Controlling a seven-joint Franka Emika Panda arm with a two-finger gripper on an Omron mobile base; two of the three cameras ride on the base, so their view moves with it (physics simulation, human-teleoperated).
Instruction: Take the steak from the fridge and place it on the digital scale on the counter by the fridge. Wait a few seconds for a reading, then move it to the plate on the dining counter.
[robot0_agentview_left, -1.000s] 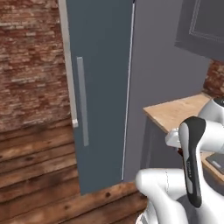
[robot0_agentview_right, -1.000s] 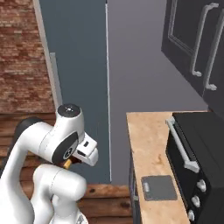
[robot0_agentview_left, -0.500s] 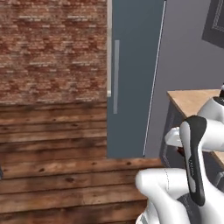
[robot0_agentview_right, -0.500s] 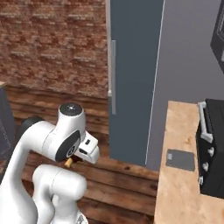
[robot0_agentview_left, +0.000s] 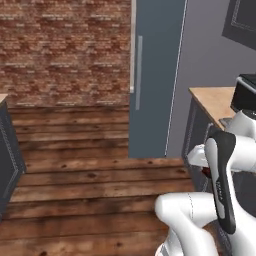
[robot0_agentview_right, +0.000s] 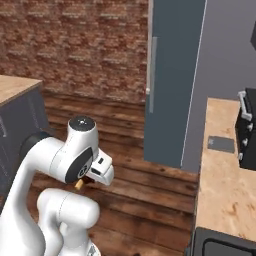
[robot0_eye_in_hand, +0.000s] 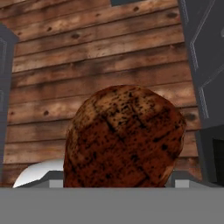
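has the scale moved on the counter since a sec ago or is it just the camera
No. The digital scale lies at the same spot on the counter, beside the black toaster oven; the whole right base view shifted, so the base turned.

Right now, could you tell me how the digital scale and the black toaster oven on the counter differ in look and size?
The digital scale is a small, flat, grey pad lying low on the counter; the toaster oven is a much bigger black box that stands tall. The scale sits nearer the counter's front edge, the oven further back beside it. Both rest on the same light wood-grain worktop next to the fridge.
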